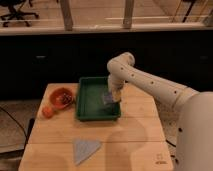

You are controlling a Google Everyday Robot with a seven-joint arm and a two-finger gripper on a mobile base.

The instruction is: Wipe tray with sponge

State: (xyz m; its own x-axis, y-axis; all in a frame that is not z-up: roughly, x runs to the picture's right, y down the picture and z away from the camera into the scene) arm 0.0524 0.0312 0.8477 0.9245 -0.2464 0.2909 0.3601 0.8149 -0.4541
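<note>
Nearest us on the wooden table (pixel 125 135), in front of the green tray (pixel 90 102), we see a flat, pale grey-blue triangular cloth (pixel 85 148). The tray sits mid-table with an orange bowl (pixel 61 96) just to its left and a small orange ball (pixel 47 111) beside that. Above the tray, by its right wall, our gripper (pixel 112 97) reaches down with its fingers pinching the dark blue-grey sponge (pixel 108 97), and behind the tray runs a dark wall with windows.
</note>
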